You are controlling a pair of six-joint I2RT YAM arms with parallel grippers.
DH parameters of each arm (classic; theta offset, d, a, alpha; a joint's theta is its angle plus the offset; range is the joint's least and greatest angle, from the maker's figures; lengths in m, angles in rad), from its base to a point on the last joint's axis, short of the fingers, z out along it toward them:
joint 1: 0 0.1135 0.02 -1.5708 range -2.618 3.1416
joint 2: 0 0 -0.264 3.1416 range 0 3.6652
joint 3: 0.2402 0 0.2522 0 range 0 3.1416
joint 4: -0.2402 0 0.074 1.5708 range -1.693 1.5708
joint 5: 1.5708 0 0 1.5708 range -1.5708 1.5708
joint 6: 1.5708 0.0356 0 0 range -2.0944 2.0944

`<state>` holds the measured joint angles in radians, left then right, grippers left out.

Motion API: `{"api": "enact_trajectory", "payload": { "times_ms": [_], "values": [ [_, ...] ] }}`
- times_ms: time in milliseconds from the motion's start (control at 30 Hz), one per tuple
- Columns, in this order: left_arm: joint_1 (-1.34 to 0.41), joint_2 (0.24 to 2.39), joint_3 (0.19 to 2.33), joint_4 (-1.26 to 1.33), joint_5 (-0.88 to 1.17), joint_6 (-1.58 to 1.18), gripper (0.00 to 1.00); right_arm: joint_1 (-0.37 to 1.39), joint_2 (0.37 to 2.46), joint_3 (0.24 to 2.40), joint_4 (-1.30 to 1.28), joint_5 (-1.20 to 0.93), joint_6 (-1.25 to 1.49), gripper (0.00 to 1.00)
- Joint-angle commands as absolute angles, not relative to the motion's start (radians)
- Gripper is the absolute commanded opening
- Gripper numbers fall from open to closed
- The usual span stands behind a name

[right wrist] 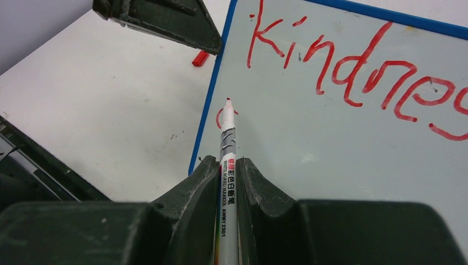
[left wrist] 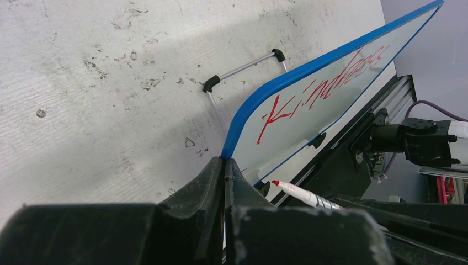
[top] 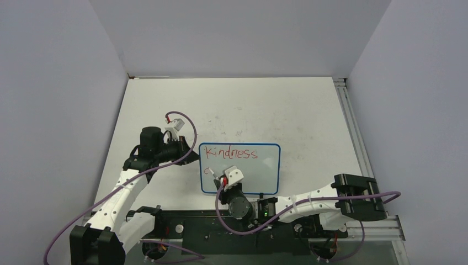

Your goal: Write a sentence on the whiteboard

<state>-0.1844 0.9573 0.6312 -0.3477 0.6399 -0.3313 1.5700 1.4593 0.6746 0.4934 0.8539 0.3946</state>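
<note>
The right gripper [right wrist: 227,167] is clamped on a white whiteboard marker [right wrist: 228,141], whose red tip sits by a short curved red stroke [right wrist: 219,118] near the left edge of the blue-framed whiteboard [right wrist: 331,160]. Red handwriting [right wrist: 353,72] reads "kindnes" and runs out of frame. The left gripper [right wrist: 212,44] meets the board's far corner, with a small red piece [right wrist: 200,58] beside it on the scuffed tabletop [right wrist: 110,110].

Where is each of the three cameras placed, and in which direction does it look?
Top external: above and behind the robot, looking down at the table; left arm and right arm show.
Left wrist: on the left arm, looking along the left end effector, shut on the whiteboard frame.
Right wrist: on the right arm, looking along the right end effector, shut on the marker.
Shared: both wrist views show the whiteboard's red writing and the marker.
</note>
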Motion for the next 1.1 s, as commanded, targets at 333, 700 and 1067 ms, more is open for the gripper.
{"api": "enact_trajectory", "payload": {
  "times_ms": [333, 700, 1067],
  "values": [
    [-0.193, 0.95, 0.672, -0.342, 0.645, -0.33, 0.0, 1.496, 1.444, 0.684, 0.553, 0.855, 0.374, 0.05],
    [-0.193, 0.951, 0.673, -0.341, 0.645, -0.33, 0.0, 1.487, 1.463, 0.674, 0.484, 0.836, 0.449, 0.05],
    [-0.193, 0.948, 0.672, -0.341, 0.644, -0.33, 0.0, 1.51, 1.485, 0.657, 0.423, 0.824, 0.531, 0.05]
  ]
}}
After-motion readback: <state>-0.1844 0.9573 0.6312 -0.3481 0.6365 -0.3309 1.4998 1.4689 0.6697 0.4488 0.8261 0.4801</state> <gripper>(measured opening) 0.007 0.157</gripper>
